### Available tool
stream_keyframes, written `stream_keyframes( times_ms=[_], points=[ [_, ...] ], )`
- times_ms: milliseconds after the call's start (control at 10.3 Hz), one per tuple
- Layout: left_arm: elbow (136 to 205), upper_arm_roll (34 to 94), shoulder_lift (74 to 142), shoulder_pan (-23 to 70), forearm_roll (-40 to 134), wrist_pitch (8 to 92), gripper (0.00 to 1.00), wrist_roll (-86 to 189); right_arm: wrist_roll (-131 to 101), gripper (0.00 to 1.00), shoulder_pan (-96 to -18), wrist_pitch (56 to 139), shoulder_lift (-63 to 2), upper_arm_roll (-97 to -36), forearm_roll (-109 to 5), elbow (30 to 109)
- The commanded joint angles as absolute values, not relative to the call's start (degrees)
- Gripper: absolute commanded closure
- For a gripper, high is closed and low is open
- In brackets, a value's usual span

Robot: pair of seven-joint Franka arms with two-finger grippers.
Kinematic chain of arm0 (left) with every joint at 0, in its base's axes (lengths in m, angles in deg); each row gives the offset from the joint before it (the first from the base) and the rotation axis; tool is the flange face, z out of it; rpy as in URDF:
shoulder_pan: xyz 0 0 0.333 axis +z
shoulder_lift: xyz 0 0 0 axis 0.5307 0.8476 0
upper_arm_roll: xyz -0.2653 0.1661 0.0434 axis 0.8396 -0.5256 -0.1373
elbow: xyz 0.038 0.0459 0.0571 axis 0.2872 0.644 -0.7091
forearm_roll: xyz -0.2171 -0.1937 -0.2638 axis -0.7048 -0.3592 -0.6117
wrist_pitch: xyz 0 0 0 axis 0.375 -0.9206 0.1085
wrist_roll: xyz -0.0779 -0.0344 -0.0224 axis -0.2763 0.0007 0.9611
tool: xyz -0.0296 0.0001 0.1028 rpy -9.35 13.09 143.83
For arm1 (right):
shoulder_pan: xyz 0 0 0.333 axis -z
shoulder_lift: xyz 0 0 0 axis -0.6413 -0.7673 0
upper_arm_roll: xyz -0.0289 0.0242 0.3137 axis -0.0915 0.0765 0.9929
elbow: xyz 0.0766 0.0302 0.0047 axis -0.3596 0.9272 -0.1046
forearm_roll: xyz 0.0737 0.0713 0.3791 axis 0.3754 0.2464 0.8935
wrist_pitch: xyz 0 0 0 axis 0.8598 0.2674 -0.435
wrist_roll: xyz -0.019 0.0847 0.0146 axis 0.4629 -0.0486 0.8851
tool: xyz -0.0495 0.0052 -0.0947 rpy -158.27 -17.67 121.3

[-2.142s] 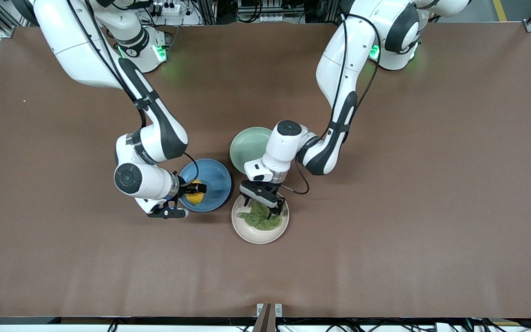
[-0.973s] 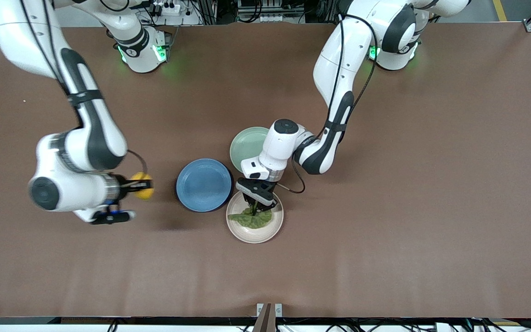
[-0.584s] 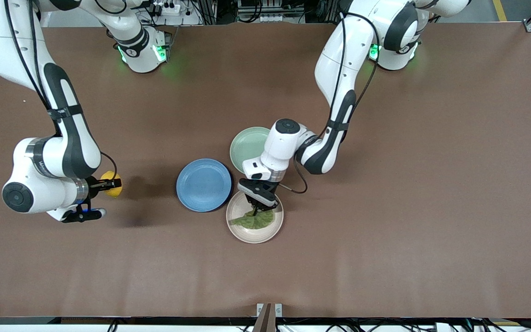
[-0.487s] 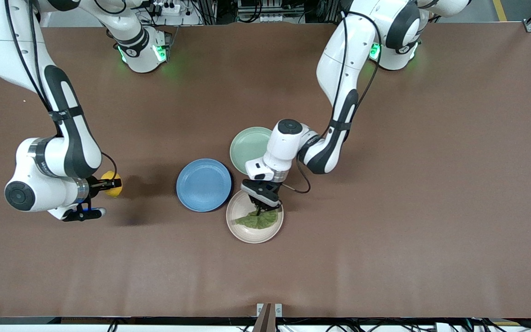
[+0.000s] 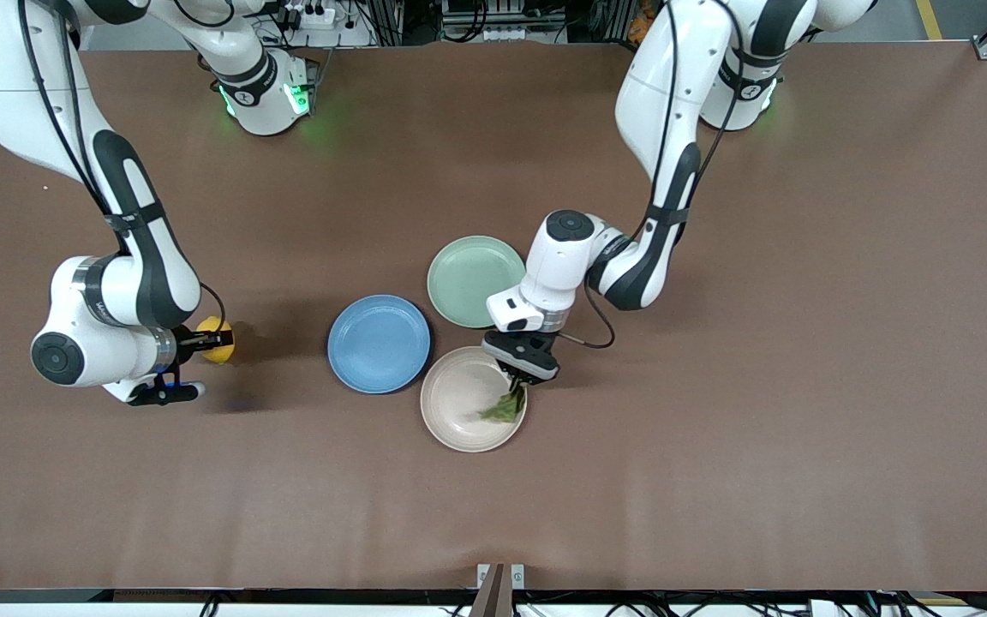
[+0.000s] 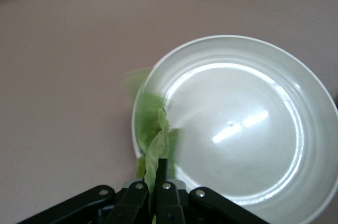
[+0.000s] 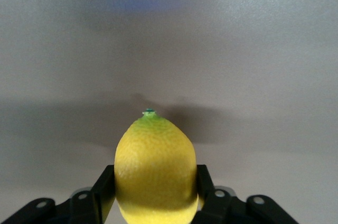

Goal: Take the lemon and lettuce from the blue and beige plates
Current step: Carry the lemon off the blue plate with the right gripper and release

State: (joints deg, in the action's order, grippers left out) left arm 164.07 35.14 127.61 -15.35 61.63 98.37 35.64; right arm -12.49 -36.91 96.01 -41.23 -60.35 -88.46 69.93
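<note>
Green plate (image 5: 475, 269) sits beside blue plate (image 5: 379, 344) and beige plate (image 5: 459, 411).

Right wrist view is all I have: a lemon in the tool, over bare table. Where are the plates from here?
Observer: The blue plate lies bare, toward the table's middle from the lemon in the right tool.
Operator: And the other arm?
Observer: The left tool pinches the lettuce, hanging over the beige plate's rim.
Operator: Any other dish?
Observer: A green plate, bare, beside the blue one.
</note>
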Motion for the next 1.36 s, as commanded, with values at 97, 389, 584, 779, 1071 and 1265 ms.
stream_keyframes(
  times_ms=[97,389,584,779,1071,1265],
  points=[
    [167.0,35.3,110.0,-14.5,63.1,73.3,1.00,35.7,-11.3,0.00,-36.4,82.0,-39.2,-59.1,-88.6,59.0],
    [166.4,35.5,102.0,-7.6,62.4,57.1,1.00,44.1,-11.3,0.00,-36.6,66.8,-38.3,-58.9,-85.8,43.3],
    [166.9,35.7,99.6,0.0,62.4,47.9,1.00,49.7,-12.0,0.00,-36.7,65.8,-31.0,-59.1,-83.4,42.2],
    [169.5,36.0,98.8,7.2,62.0,45.3,1.00,56.2,-19.8,0.00,-36.8,64.3,-24.5,-59.0,-83.2,43.5],
    [171.0,35.7,104.5,9.0,60.8,48.8,1.00,56.5,-33.6,0.00,-39.4,58.3,-16.4,-58.4,-83.6,47.5],
    [170.9,35.9,109.9,12.2,60.4,54.3,1.00,56.3,-32.9,0.00,-38.9,57.2,-12.0,-58.4,-83.8,51.7]
  ],
)
